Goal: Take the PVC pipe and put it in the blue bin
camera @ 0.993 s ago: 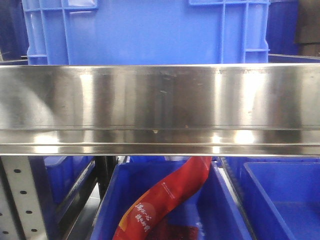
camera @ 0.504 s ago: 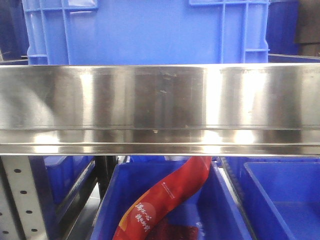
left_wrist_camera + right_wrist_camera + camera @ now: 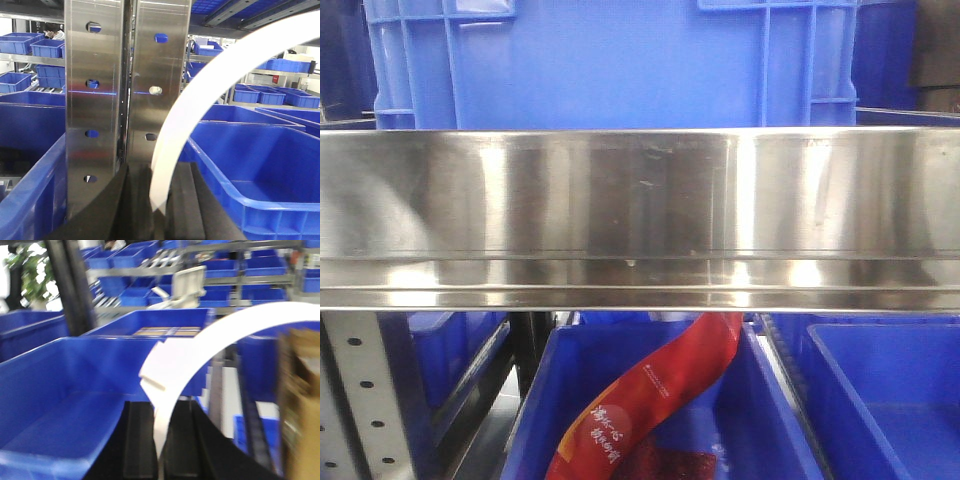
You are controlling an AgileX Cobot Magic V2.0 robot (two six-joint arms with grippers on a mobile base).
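Gripping pipe [image 3: 175,145] with jaws of left gripper [image 3: 159,210] and right gripper [image 3: 161,450] closed on it, holding it raised beside bin [image 3: 270,220], likely to clear the rim.

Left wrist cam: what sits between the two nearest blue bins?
A perforated steel upright, with a white part of the gripper arcing up in front of it; seen in left wrist view.

Glare streaks on steel rail [image 3: 640,200]; right wrist view motion-blurred.
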